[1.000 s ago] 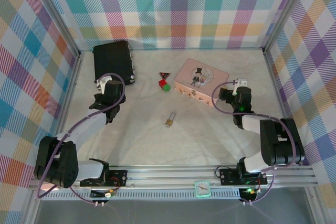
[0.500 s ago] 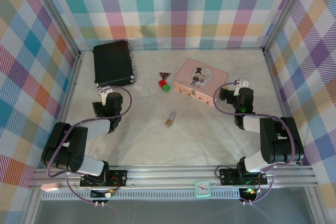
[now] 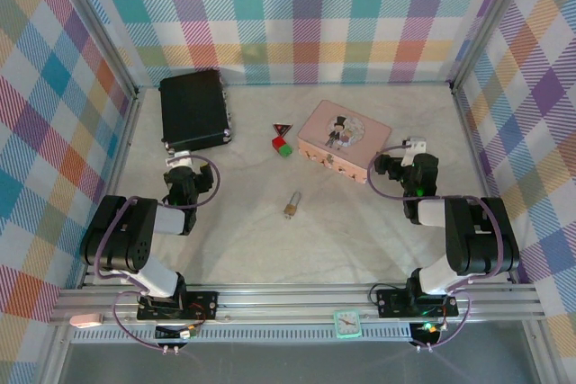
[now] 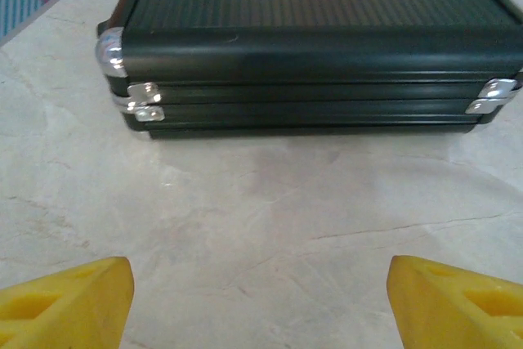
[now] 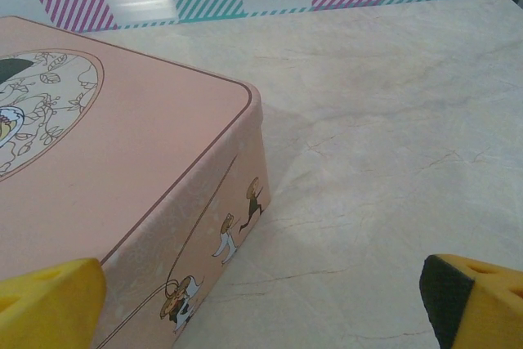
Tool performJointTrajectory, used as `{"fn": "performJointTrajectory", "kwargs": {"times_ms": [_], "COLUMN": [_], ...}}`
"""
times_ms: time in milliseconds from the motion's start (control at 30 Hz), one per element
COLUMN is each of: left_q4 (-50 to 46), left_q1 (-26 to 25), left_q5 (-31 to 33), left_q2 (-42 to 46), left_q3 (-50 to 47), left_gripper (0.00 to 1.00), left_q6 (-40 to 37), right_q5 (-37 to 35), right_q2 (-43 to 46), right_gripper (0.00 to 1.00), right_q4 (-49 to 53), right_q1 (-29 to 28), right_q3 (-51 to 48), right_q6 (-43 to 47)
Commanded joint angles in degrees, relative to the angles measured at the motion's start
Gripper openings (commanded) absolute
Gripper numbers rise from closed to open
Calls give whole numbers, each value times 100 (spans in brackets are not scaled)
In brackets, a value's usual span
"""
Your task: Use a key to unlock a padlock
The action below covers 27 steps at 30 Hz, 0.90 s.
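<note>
The small brass padlock (image 3: 292,207) with its silver shackle lies on the table near the middle, apart from both grippers. I cannot make out the key. My left gripper (image 3: 181,174) is low at the left, just in front of the black case (image 3: 193,108). Its yellow fingers (image 4: 69,304) stand wide open over bare table, facing the case's side (image 4: 310,79). My right gripper (image 3: 394,165) is at the right, beside the near right corner of the pink box (image 3: 346,137). It is open, with one yellow finger (image 5: 49,304) next to the box wall (image 5: 196,243) and nothing between the fingers.
A red block and a green block (image 3: 282,145) and a red triangular piece (image 3: 283,129) lie left of the pink box. Checked walls close in the table on three sides. A metal rail (image 3: 297,299) runs along the near edge.
The left arm has come down lower, and its gripper has stayed just in front of the black case. The right gripper has opened a little wider. The padlock has stayed put.
</note>
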State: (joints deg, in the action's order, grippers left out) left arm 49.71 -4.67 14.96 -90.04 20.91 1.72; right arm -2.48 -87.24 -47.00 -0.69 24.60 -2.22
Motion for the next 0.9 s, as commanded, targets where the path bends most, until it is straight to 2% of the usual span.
{"fn": "performJointTrajectory", "kwargs": {"times_ms": [0, 333, 567, 867], "left_q4": [161, 172, -6, -3], "left_q1": [62, 49, 44, 38], "left_q5": [-279, -257, -577, -572], "left_q2": [-13, -31, -45, -44], "left_q3": [132, 142, 247, 247], "left_gripper": [87, 100, 100, 100], "left_q6": [-94, -102, -238, -249], "right_q5": [179, 274, 269, 251], "right_q2": [-65, -65, -65, -69], "right_gripper": [99, 99, 99, 99], "right_q4": [-27, 15, 7, -3], "right_q1": [23, 25, 25, 26], "right_q3": [-96, -78, -79, -79], "right_q6": [129, 146, 152, 152]}}
